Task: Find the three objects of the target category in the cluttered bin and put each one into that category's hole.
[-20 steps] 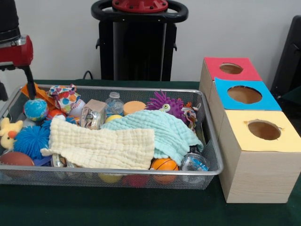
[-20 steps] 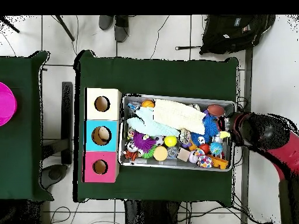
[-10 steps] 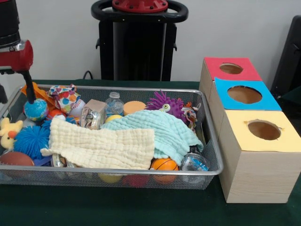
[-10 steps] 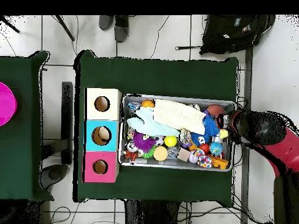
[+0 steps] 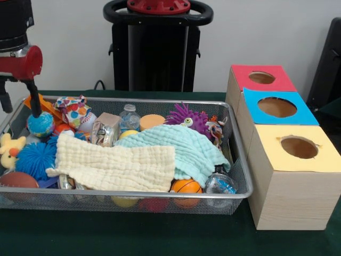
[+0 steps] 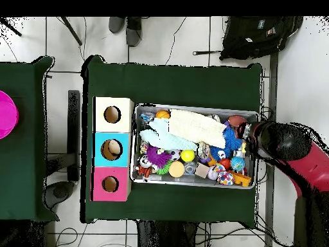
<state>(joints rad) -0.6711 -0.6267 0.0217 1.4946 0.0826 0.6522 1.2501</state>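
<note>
My gripper (image 5: 21,111) hangs open over the left end of the wire bin (image 5: 160,195), with nothing between its fingers. One black finger (image 5: 34,101) ends just above a blue globe ball (image 5: 40,124); the other sits at the picture's left edge. From overhead the gripper (image 6: 246,136) is at the bin's right end. The bin holds a cream cloth (image 5: 114,164), a mint cloth (image 5: 184,149), a purple spiky toy (image 5: 187,117), a small basketball (image 5: 186,186), a blue spiky ball (image 5: 34,158) and a yellow duck (image 5: 9,149). Beside the bin stand the red box (image 5: 282,80), blue box (image 5: 303,113) and yellow box (image 5: 277,160), each with a round hole.
A brown football (image 5: 17,181), a clear bottle (image 5: 128,116), a wooden block (image 5: 109,120) and a patterned cloth (image 5: 73,109) crowd the bin. The cloths hide whatever lies under them. Overhead, a magenta disc (image 6: 6,114) sits on a second table (image 6: 26,193) at far left.
The gripper has turned a little in place, its finger still at the globe ball. The things in the bin have not moved.
</note>
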